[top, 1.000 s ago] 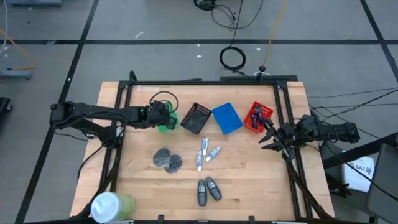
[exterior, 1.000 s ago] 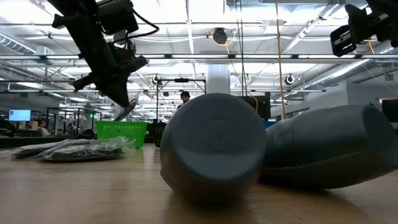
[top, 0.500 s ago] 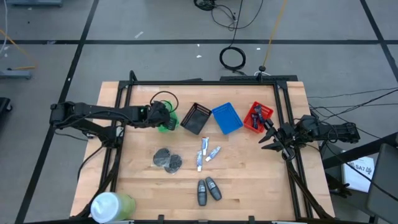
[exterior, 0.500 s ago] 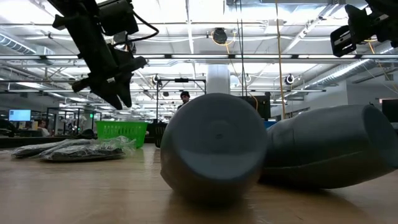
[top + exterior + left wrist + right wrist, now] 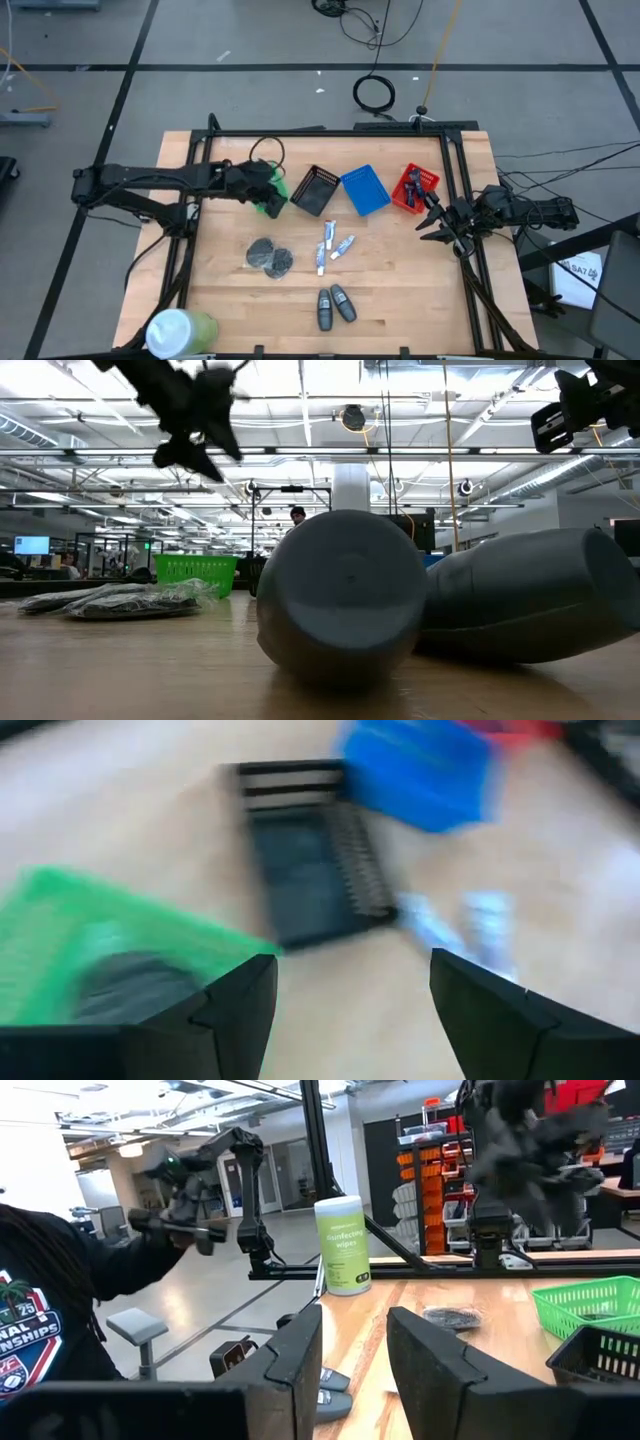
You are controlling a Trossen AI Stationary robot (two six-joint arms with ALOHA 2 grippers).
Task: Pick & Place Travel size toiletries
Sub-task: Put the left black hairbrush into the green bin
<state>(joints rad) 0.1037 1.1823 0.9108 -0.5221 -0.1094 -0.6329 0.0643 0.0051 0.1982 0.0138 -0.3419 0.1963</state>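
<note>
two grey bundles (image 5: 269, 255) still lie mid-bench, and one grey bundle (image 5: 130, 985) sits in the green basket (image 5: 271, 196) at the far left. your left tool (image 5: 272, 187) hangs over that basket with its fingers apart, holding nothing. swing too low and you could bump the black basket (image 5: 316, 190) beside it. the right tool (image 5: 433, 222) waits at the right edge, fingers a little apart, empty.

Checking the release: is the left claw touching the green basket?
Apart. In the low view the left claw hangs well above the green basket, open air between them.
</note>
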